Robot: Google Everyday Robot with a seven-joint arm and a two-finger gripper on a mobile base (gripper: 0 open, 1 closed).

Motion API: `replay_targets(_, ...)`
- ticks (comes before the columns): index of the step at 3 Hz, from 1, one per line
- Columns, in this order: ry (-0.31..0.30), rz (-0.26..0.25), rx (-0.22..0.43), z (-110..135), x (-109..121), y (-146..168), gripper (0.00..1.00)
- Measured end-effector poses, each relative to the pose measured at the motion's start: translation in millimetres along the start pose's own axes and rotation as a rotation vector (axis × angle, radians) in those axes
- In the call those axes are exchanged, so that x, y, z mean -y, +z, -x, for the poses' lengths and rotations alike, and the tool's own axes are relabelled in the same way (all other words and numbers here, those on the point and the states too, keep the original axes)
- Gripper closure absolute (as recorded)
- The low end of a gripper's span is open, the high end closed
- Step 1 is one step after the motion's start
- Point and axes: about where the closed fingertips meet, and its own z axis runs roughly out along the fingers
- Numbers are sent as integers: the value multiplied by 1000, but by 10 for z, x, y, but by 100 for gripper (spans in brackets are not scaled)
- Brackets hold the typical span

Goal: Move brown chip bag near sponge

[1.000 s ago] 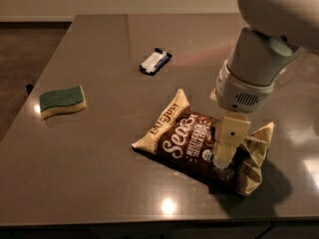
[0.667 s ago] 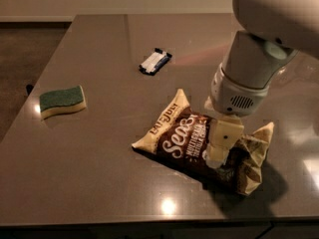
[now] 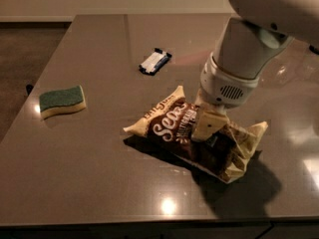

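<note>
The brown chip bag (image 3: 172,127) lies crinkled on the grey table, right of centre, with its left end raised a little over a dark shadow. My gripper (image 3: 208,131) comes down from the upper right and is closing on the middle of the bag; one cream finger (image 3: 205,123) shows on top of it, the other is hidden. The sponge (image 3: 62,101), green top over a pale base, lies flat at the left of the table, well apart from the bag.
A small blue-and-white wrapped bar (image 3: 155,61) lies on the table beyond the bag. The table's left edge (image 3: 45,78) drops to a dark floor, and its front edge (image 3: 149,224) runs along the bottom.
My gripper has moved left and begun to close on the bag's middle. The bag has shifted a little to the left and its left end has come up.
</note>
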Motion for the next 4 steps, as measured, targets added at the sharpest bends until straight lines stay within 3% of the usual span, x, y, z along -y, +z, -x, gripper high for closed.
replay_targets(1,-30,-8,45,301,92,-108,85)
replay_targets(2,-65,-5,84,678,263,-157,100)
replay_targets(4,-137,1,145,1347,439,-182,100)
